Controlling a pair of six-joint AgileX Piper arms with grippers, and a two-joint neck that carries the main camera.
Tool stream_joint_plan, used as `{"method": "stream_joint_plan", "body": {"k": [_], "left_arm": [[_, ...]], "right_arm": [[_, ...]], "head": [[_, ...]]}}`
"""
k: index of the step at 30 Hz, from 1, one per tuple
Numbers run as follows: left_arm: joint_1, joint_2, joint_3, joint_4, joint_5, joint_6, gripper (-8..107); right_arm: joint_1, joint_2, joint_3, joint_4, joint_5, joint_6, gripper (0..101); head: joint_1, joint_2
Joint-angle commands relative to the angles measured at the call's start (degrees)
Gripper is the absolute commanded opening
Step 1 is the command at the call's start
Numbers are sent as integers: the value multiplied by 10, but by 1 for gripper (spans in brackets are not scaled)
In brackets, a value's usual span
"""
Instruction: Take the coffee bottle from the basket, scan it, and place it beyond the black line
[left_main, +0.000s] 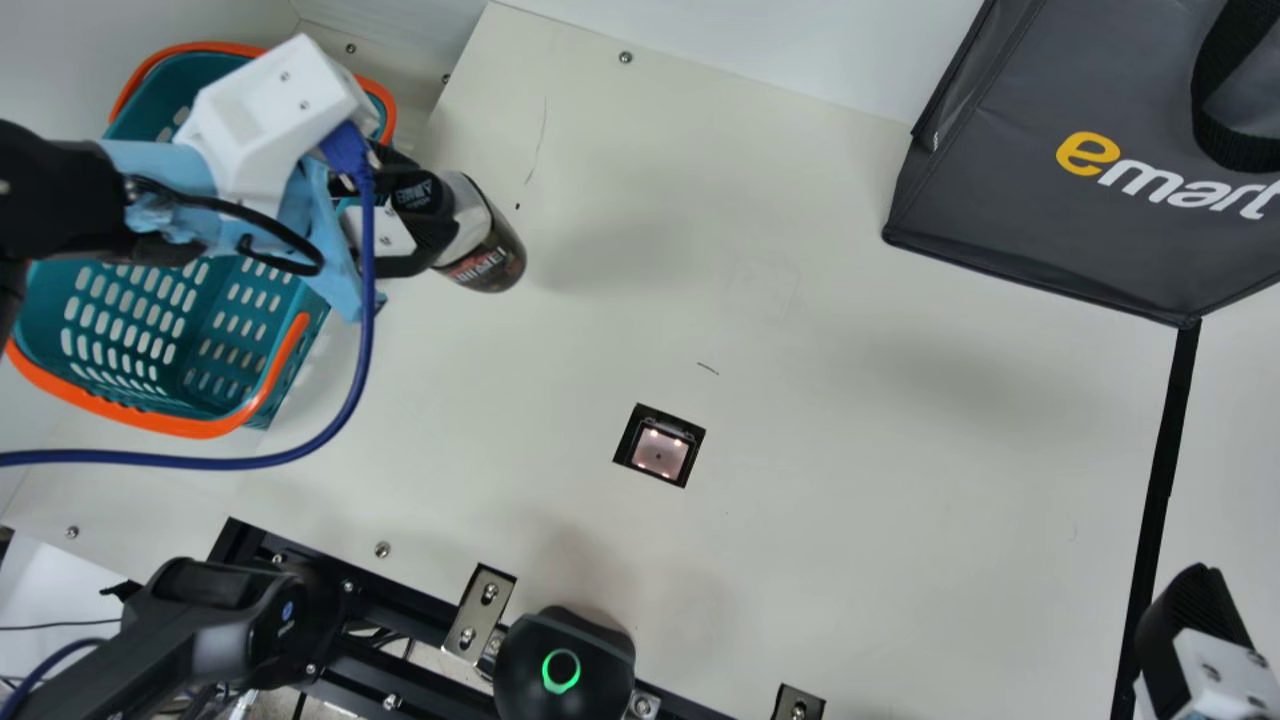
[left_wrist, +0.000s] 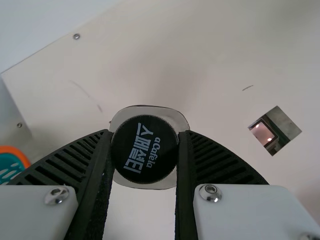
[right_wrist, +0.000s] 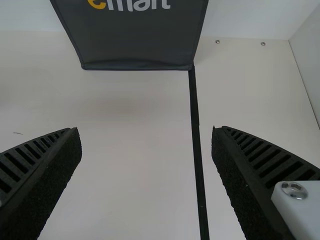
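Surface (left_main: 800, 250), far-left corner: left hand (left_wrist: 145, 139) grips coffee bottle (left_main: 490, 255), out of basket (left_main: 200, 427); right hand (right_wrist: 146, 134) open; scan and placing likely ahead

Left gripper (left_main: 425, 208) partly closed, right gripper (left_main: 1188, 625) spread wide

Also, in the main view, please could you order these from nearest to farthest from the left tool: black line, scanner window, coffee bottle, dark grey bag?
1. Coffee bottle: at the view's left, held in the left tool.
2. Scanner window: near the middle.
3. Dark grey bag: upper right.
4. Black line: right side, below the bag.
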Motion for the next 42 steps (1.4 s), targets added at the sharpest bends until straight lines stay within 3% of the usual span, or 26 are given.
{"method": "stream_joint_plan", "body": {"k": [1,19,42], "left_arm": [[-17,4,4,-2,-4,4,10],[-94,62,-13,-30,-9,54,10],[-112,93,-28,-55,51,166,10]], "right_arm": [[0,0,0,0,0,0,91],[0,0,0,0,0,0,91],[0,0,0,0,0,0,91]], "head": [[-16,1],[-16,1],[-16,1]]}}
